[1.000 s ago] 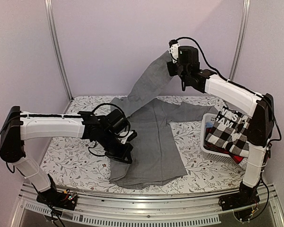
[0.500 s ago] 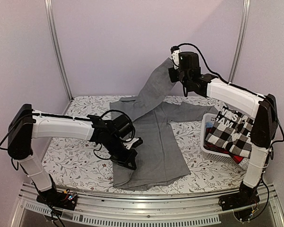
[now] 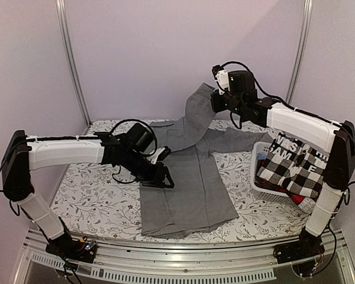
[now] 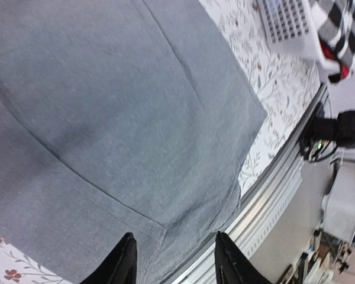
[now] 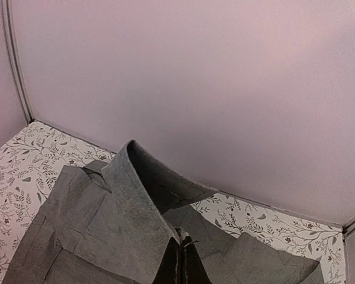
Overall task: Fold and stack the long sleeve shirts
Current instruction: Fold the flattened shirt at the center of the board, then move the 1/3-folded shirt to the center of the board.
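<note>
While the left end effector [image 3: 163,177] hangs spread over the grey shirt [image 3: 189,189] flat on the worktop [image 3: 89,204], the right end effector [image 3: 218,102] pinches its sleeve [image 3: 192,115] aloft at the far side; limp, light cloth, likely best gripped at seams or cuffs

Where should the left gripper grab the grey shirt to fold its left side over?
Probably the grey shirt's left side edge, approached from the left and low over the table. That edge lies flat and free, close to the open left gripper, while the right gripper holds a sleeve aloft.
</note>
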`<state>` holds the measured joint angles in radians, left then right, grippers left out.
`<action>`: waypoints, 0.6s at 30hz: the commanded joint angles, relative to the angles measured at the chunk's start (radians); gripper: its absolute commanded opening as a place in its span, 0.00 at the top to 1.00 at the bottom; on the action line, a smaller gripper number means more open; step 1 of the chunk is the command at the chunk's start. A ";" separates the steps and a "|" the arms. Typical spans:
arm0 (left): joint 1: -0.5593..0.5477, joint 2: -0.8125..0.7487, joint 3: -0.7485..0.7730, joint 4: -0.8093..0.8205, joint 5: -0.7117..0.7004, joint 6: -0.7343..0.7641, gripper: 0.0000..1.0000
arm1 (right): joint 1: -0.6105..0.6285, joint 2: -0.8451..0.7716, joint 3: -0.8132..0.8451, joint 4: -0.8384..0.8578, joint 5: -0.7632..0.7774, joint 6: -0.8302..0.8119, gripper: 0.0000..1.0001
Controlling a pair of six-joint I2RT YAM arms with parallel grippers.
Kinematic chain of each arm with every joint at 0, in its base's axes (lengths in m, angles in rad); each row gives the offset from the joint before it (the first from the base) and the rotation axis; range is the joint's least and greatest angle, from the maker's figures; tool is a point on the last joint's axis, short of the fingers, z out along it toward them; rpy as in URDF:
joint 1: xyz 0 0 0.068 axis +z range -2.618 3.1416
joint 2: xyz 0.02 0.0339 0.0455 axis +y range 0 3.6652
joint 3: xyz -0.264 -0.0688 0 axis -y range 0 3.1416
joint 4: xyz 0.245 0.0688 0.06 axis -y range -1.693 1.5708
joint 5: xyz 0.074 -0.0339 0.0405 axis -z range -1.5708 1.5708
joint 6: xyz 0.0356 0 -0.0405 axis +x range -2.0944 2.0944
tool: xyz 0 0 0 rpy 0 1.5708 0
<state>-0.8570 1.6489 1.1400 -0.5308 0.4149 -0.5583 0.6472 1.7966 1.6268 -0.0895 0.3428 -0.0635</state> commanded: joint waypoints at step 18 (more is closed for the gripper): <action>0.511 0.535 0.477 0.274 -0.153 -0.126 0.77 | 0.133 -0.095 -0.228 -0.008 -0.319 0.112 1.00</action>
<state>-0.3702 2.0411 1.4681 -0.2489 0.2958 -0.6891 0.7723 1.7607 1.4250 -0.0990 0.0956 0.0017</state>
